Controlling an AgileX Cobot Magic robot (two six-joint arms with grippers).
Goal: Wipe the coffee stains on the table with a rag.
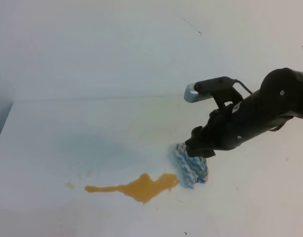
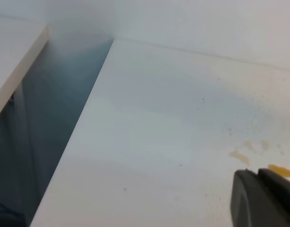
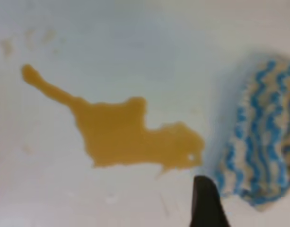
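The coffee stains (image 1: 141,186) form an amber puddle with a thin tail pointing left on the white table (image 1: 67,128); the right wrist view shows the same coffee stains (image 3: 126,135) close up. The blue-and-white rag (image 1: 191,168) lies on the table touching the puddle's right end. My right gripper (image 1: 198,150) hovers just over the rag's top edge, open. One dark finger (image 3: 207,203) stands beside the rag (image 3: 263,146), which rests loose. The left gripper (image 2: 260,201) shows only as a dark block at the left wrist view's lower right, its fingers together.
Faint tan specks (image 1: 69,185) lie left of the puddle's tail, and specks (image 2: 239,155) also appear in the left wrist view. The table's left edge (image 2: 83,123) drops into a dark gap. A white wall rises behind the table.
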